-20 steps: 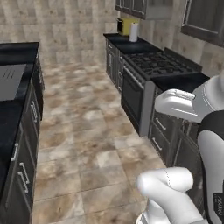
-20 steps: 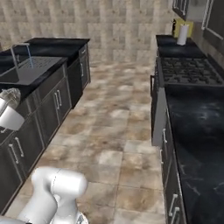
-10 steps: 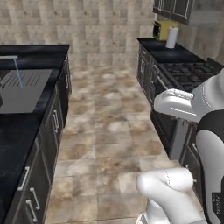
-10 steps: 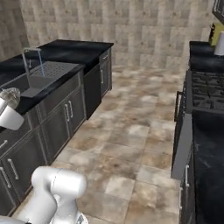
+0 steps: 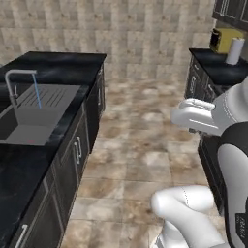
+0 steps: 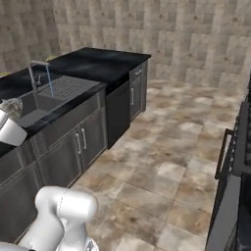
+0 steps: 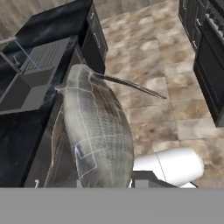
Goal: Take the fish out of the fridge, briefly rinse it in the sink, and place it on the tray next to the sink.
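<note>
The fish [image 7: 94, 131], silvery grey-olive with pale speckled sides, looms large in the hand view and hides the fingertips. It also shows at the left edge of the right base view [image 6: 11, 106], where my gripper [image 6: 8, 116] is shut on it above the counter's front edge. The sink [image 5: 22, 127] is a dark basin with a ridged drainboard [image 5: 51, 96] and a grey faucet [image 5: 18, 77], from which a thin blue stream runs. The sink [image 6: 34, 110] lies just beyond the fish. The fridge and the tray are out of view.
Black counter [image 5: 63, 63] runs past the sink along the left, with dark cabinets and a black dishwasher panel [image 6: 117, 112] below. A stove [image 6: 240, 147] lines the right side. A yellow toaster [image 5: 223, 38] and paper roll [image 5: 235, 51] stand far right. Tiled floor [image 5: 140, 145] lies between.
The whole picture has shifted: the base has moved and the sink counter now sits nearer and more central. The fish stays in the gripper.
</note>
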